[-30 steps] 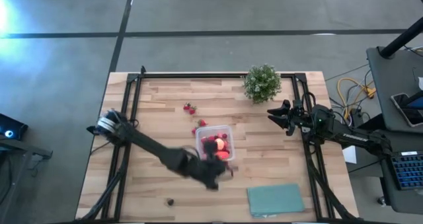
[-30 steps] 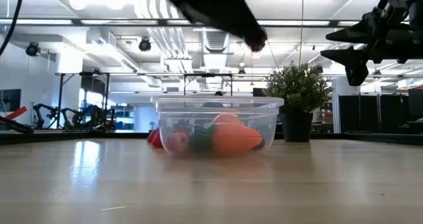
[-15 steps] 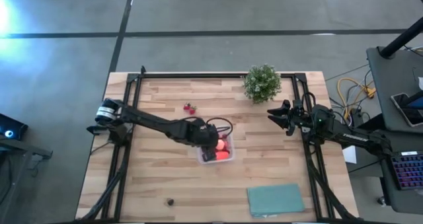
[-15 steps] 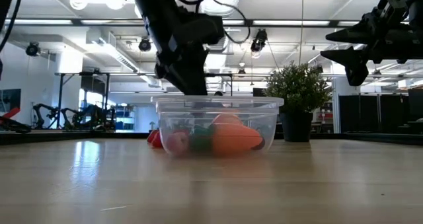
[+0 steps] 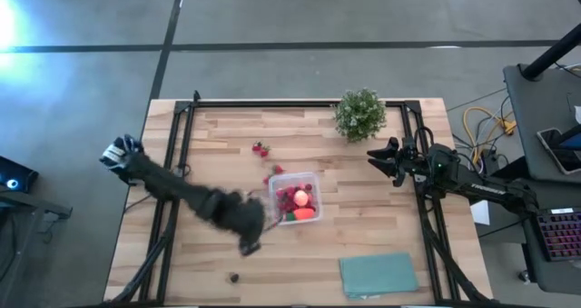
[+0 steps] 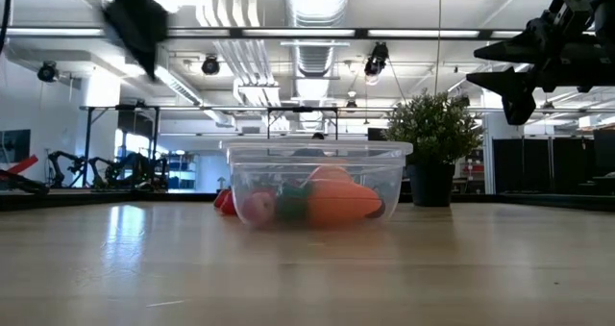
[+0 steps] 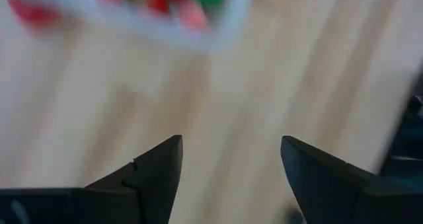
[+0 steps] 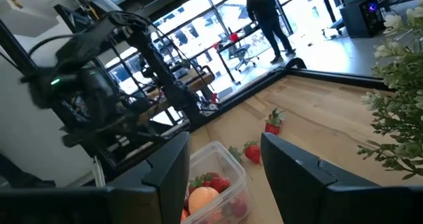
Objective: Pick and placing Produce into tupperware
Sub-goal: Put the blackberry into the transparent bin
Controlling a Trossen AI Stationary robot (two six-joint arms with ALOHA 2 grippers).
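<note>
Two dark robot arms work over a wooden surface [image 5: 218,154], seen from above. Nearest the front edge, at about five o'clock from the middle, lies a flat teal cloth [image 5: 379,274]; at about seven o'clock sits a tiny dark object [image 5: 234,276], too small to tell what it is.

Just beyond, the left hand [image 5: 247,246] hangs over bare wood at seven o'clock from the tupperware [image 5: 294,197], close to it but apart. Its own wrist camera shows the two dark fingers [image 7: 155,174] spread wide with nothing between them.

At the middle stands the tupperware, a clear square container with rounded corners, upright on the surface. Inside it lie the produce pieces: a glowing pink-orange ball [image 5: 298,198], an orange-red piece [image 6: 341,202] low at the front, small red strawberries [image 8: 213,182] and something green [image 6: 291,204].

Outside the container, two loose strawberries rest just off its far-left corner, at eleven o'clock. Farther still, at about eleven o'clock and well apart, lies a small pair of strawberries [image 5: 260,149].

At three o'clock, raised above the right side of the surface, waits the right hand [image 5: 381,159], its fingers [image 8: 168,161] spread and empty.

Farthest back, at one o'clock, stands a bushy green potted plant [image 5: 360,114]. Beyond the surface, a person [image 8: 264,19] stands in the room.
</note>
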